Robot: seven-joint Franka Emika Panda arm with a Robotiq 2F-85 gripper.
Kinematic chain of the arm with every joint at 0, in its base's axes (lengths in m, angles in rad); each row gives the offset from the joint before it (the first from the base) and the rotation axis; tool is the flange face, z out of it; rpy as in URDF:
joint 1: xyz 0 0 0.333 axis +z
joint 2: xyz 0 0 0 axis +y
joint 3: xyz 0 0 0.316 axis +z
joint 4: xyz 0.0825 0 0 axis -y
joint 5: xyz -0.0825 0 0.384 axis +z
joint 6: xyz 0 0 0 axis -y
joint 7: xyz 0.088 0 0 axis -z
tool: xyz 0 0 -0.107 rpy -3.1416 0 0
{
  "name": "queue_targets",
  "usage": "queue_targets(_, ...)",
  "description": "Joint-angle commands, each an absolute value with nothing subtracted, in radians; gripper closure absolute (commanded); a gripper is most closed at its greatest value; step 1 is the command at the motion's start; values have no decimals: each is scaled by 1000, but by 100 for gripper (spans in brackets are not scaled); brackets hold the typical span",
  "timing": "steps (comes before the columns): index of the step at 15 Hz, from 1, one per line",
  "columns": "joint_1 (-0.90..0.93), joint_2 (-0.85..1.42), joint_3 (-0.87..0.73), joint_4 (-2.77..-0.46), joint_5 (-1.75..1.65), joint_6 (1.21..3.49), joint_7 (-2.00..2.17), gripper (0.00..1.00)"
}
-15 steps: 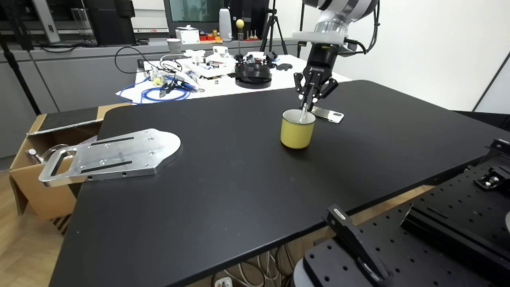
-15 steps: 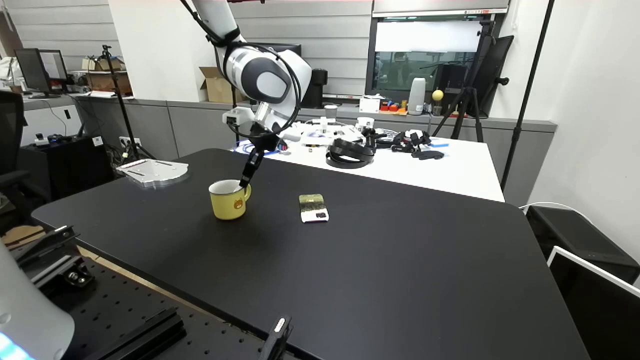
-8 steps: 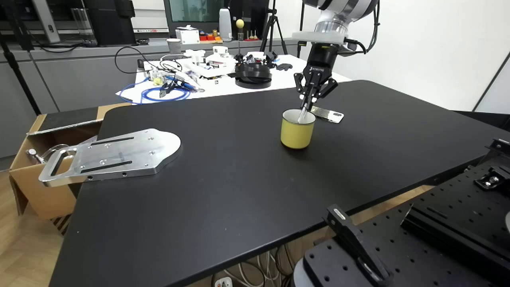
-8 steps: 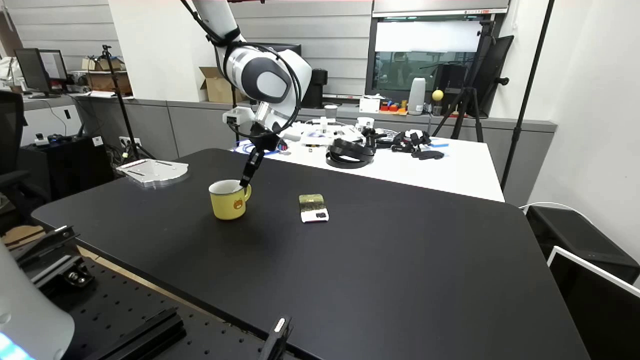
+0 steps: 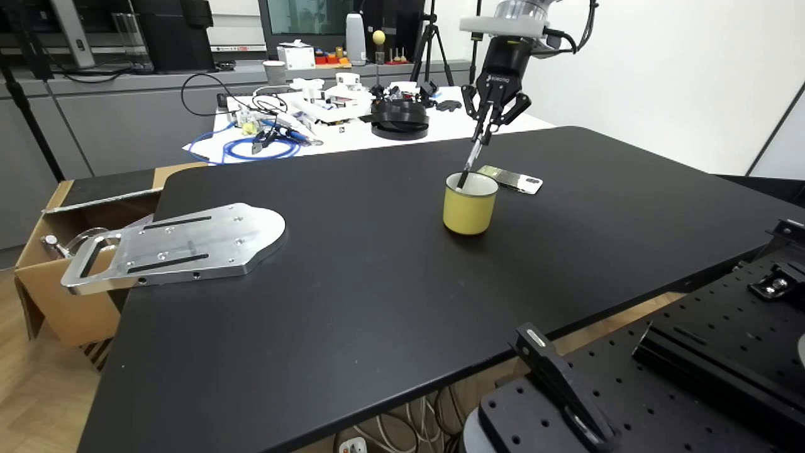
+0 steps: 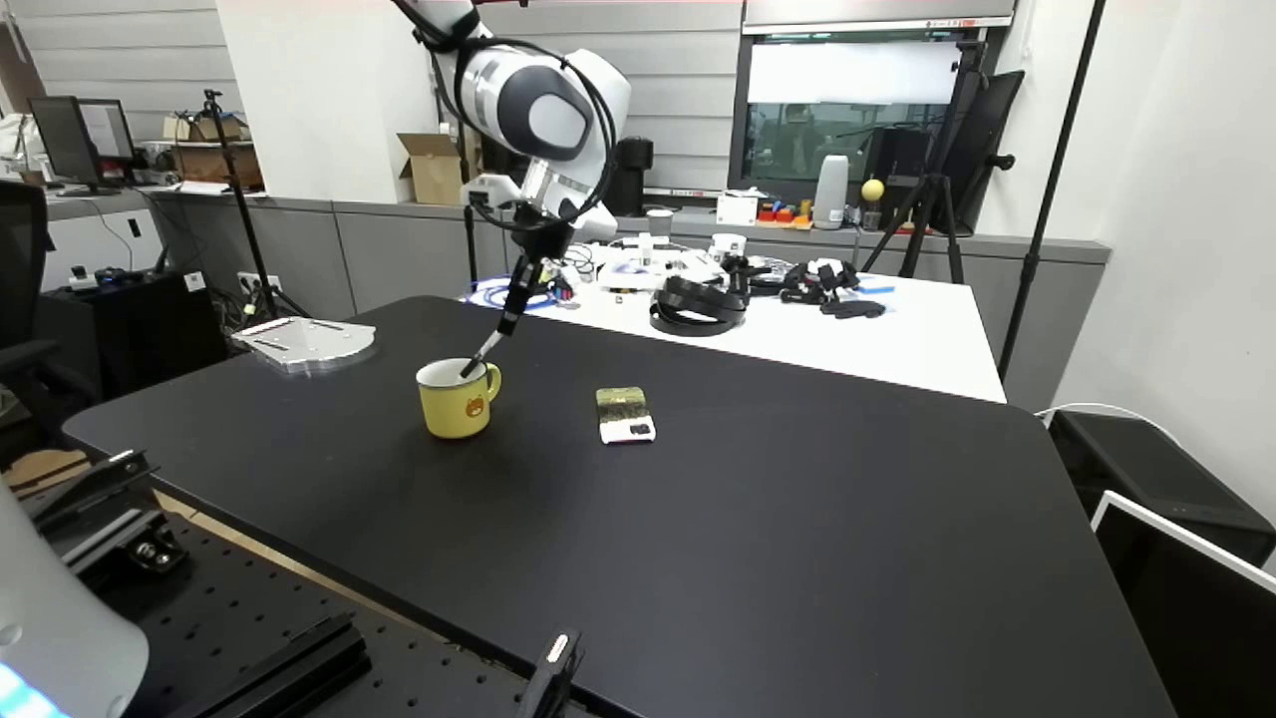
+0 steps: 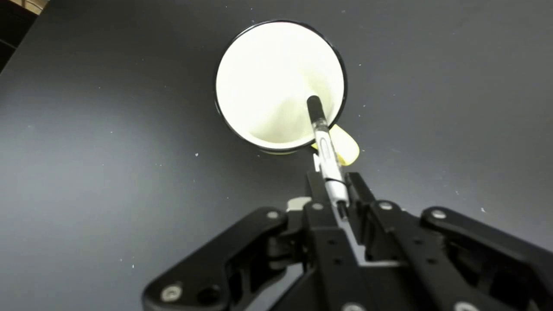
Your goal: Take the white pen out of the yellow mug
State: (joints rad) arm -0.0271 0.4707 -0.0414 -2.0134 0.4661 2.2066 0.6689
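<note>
The yellow mug [image 5: 468,212] stands upright on the black table in both exterior views [image 6: 454,409]. Its white inside shows in the wrist view [image 7: 263,82], with the handle towards my gripper. My gripper [image 7: 335,176] is shut on the white pen [image 7: 327,155] near its upper end. In both exterior views the gripper [image 5: 483,137] [image 6: 506,325] is above the mug, on its handle side. The pen [image 5: 473,156] [image 6: 485,350] hangs tilted from the fingertips. Its black lower end overlaps the mug's mouth; how deep it sits there I cannot tell.
A flat grey-white phone-like object [image 5: 514,180] lies on the table near the mug [image 6: 625,415]. A silver metal plate [image 5: 195,242] lies at a table edge. A white table [image 6: 927,329] with cables and parts stands behind. Black rail hardware [image 5: 692,352] borders the near edge.
My gripper has risen from the mug's rim, and the pen has come up with it. More of the pen shows, including its black end. The mug has not moved.
</note>
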Motion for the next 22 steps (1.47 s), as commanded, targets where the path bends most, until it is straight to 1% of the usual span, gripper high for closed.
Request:
queue_targets(1,-18,419,-72,-1973,410,2125,719,96)
queue_targets(7,-54,347,-135,-1961,331,2037,723,96)
queue_targets(11,-109,330,-185,-1970,321,2004,708,96)
queue_targets(18,-231,350,-288,-1987,297,1948,692,96)
queue_targets(22,-294,388,-328,-1991,289,1952,652,96)
